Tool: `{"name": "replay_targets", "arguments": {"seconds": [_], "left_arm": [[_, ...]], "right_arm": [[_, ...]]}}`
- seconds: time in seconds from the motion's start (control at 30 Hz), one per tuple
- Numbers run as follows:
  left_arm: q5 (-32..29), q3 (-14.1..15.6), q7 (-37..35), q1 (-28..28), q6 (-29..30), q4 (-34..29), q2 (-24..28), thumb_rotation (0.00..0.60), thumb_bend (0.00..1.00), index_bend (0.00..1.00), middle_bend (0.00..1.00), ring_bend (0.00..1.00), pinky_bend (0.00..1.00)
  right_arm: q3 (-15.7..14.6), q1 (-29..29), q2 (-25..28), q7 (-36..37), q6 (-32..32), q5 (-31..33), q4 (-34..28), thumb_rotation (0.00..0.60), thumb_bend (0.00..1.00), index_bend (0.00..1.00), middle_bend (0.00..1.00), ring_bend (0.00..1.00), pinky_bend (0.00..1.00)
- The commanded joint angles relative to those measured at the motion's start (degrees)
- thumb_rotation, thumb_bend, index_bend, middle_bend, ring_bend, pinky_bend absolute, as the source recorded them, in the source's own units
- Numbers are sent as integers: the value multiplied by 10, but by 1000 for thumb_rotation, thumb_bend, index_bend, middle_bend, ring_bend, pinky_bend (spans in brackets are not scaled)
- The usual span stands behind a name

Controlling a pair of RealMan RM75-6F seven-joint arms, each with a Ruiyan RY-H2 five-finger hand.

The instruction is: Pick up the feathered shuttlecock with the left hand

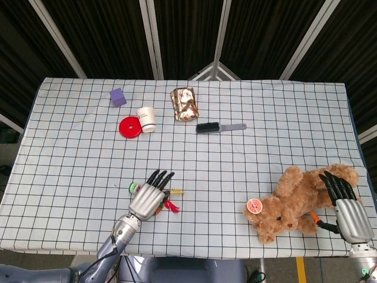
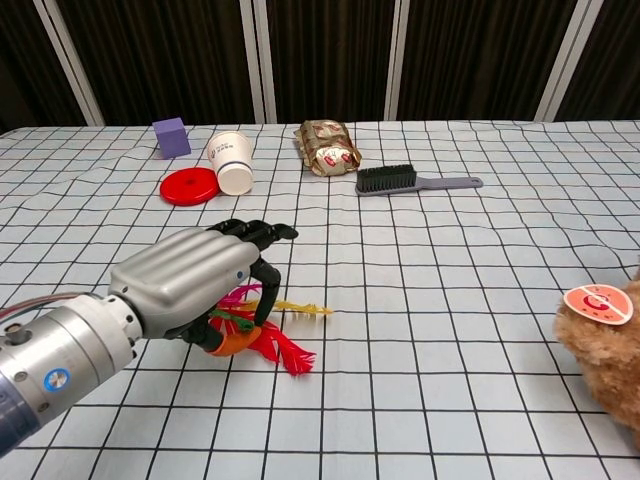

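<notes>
The feathered shuttlecock (image 1: 171,204) (image 2: 272,342) lies on its side on the checked tablecloth near the front edge, with an orange base and red, yellow, pink and green feathers. My left hand (image 1: 148,197) (image 2: 198,276) hangs right over it, palm down, covering part of it. Its fingers (image 2: 258,232) stretch forward, slightly curled and apart, and its thumb (image 2: 266,290) dips down among the feathers. No firm grip shows. My right hand (image 1: 344,203) rests with its fingers spread on the teddy bear at the front right, seen only in the head view.
A brown teddy bear (image 1: 294,203) (image 2: 610,345) lies at the front right. Further back are a purple cube (image 1: 118,96), a red lid (image 1: 130,127), a paper cup (image 1: 146,118), a foil packet (image 1: 184,104) and a black brush (image 1: 219,127).
</notes>
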Motion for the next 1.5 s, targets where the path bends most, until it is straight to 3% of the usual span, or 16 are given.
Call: {"name": "replay_targets", "arguments": {"seconds": [0.03,0.37,0.8,1.27,1.4,1.5], "left_arm": [[0,2,-1,-1,4,-4,5,600,616,601,35,0,0],[2,-1,-16,2,29,-37,37,600,645,611,39,0,0],[39,2,-95,33,94,-103,155,600,647,618,45,0,0],[51,16,-179,69,134,-112,249,600,634,595,41,0,0],[53,17,-200,76,142,-107,257,600,453,441,5,0,0],[60,17,-218,80,153,-108,262,600,290,208,0,0,0]], "right_arm": [[0,0,0,0,0,0,0,600,341,0,0,0,0],[0,-1,0,-1,0,1,-1,600,341,0,0,0,0],[0,0,0,-5,-3,3,-3,600,341,0,0,0,0],[0,0,-1,-10,-5,7,-7,600,341,0,0,0,0],[0,0,-1,-12,-6,6,-8,600,342,0,0,0,0],[0,0,-1,-13,-6,7,-8,600,342,0,0,0,0]]}}
